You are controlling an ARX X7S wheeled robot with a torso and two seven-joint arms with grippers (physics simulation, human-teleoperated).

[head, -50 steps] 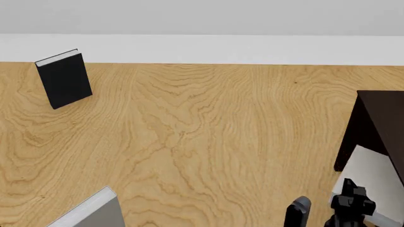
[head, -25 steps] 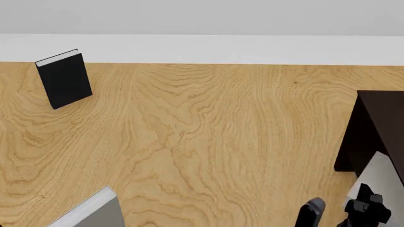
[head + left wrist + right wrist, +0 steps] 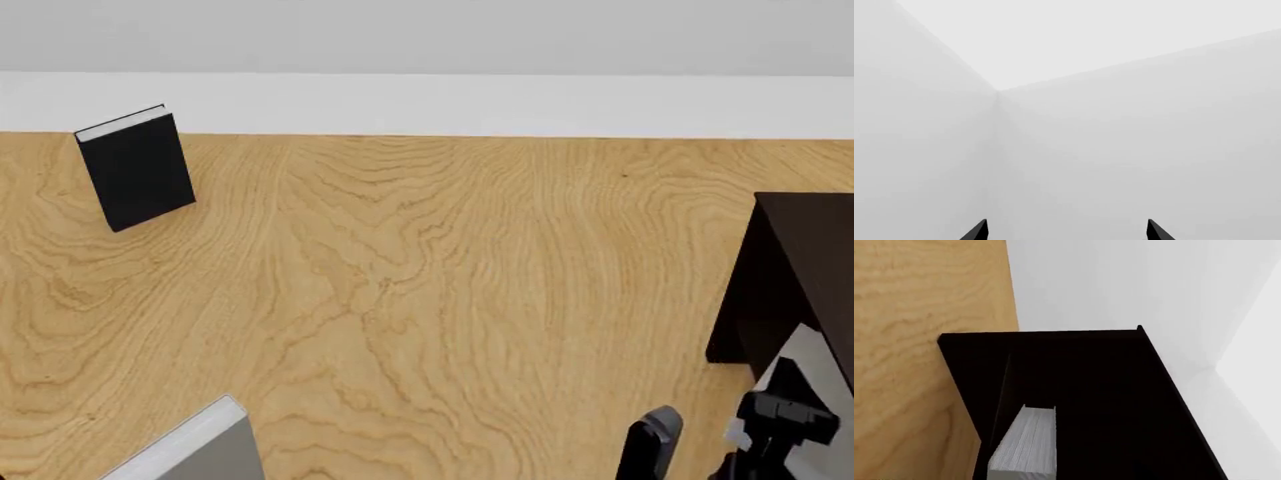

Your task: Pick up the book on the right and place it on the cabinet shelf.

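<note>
The light-grey book [image 3: 811, 358] is at the lower right of the head view, partly inside the very dark cabinet [image 3: 801, 250]. My right gripper [image 3: 781, 420] is open around it from below. In the right wrist view the book [image 3: 1029, 440] shows its ribbed page edge, reaching into the cabinet's dark opening [image 3: 1087, 370] beside an inner board [image 3: 1002, 390]. I cannot make out the shelf surface in the dark. My left gripper [image 3: 1066, 235] is open and empty, facing a bare white wall corner; it does not show in the head view.
A black book with white page edges [image 3: 134, 168] stands at the far left of the wooden table [image 3: 427, 280]. A plain grey book [image 3: 200, 445] stands at the near left edge. A white wall runs along the back.
My right gripper has moved right with the book. Less of the whitish cover shows now, as more of it lies behind the cabinet's side wall. The other books have not moved.
</note>
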